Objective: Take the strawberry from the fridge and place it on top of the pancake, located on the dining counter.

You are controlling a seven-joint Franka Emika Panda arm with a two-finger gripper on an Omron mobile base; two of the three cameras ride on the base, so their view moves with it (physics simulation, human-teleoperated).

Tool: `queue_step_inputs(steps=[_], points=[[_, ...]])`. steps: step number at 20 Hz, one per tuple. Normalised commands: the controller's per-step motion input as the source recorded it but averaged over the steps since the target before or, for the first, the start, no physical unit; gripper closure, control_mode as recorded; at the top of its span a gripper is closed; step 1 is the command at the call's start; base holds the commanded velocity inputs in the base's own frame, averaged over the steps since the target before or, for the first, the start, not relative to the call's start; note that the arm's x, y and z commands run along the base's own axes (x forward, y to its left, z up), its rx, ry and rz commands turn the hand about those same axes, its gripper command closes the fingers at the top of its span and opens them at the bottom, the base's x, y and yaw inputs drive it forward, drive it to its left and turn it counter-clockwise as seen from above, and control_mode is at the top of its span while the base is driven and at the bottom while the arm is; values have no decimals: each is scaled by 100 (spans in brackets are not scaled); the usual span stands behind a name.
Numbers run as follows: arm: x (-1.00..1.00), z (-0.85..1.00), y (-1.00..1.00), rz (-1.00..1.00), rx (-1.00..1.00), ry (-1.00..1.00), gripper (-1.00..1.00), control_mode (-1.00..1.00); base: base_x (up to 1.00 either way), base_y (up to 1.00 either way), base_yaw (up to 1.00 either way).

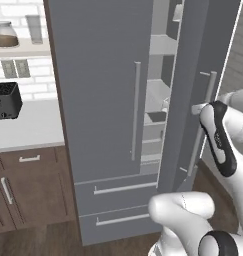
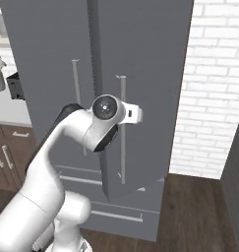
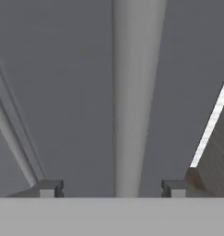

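The fridge (image 1: 98, 90) is a tall grey cabinet, its left door shut and its right door (image 1: 193, 60) swung partly out. Pale grey shelves (image 1: 158, 92) show through the gap. My gripper (image 1: 197, 108) is at the right door's long bar handle (image 1: 207, 115), about mid-height. In the hand view the handle (image 3: 136, 92) runs up between my fingertips (image 3: 51, 188), which stand wide apart on either side of it without touching, so the gripper (image 3: 112, 188) is open. From the right base view my hand (image 2: 133, 114) sits against the handle (image 2: 123, 147). The strawberry, the pancake and the dining counter are out of view.
Left of the fridge a black toaster (image 1: 5, 100) sits on a pale counter (image 1: 28, 127) over brown cabinets (image 1: 28, 185). Two fridge drawers (image 1: 118, 190) lie below the doors. A white brick wall (image 2: 214, 98) and wooden floor (image 2: 199, 211) are to the right.
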Motion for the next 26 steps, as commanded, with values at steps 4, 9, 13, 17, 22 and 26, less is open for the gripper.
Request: queue_step_inputs(steps=[4, 9, 13, 17, 22, 26], points=[[-76, 59, 11, 0, -12, -20, -100, -100, 0, 0, 0], [-38, 55, 51, 0, -27, -11, -100, -100, 0, 0, 0], [-6, 26, 74, 0, -34, -2, -100, -100, 0, 0, 0], [21, 1, 99, -2, -36, 5, -100, -100, 0, 0, 0], [63, 1, 85, -7, -29, 13, -100, -100, 0, 0, 0], [88, 0, 43, -14, -16, 20, -100, -100, 0, 0, 0]])
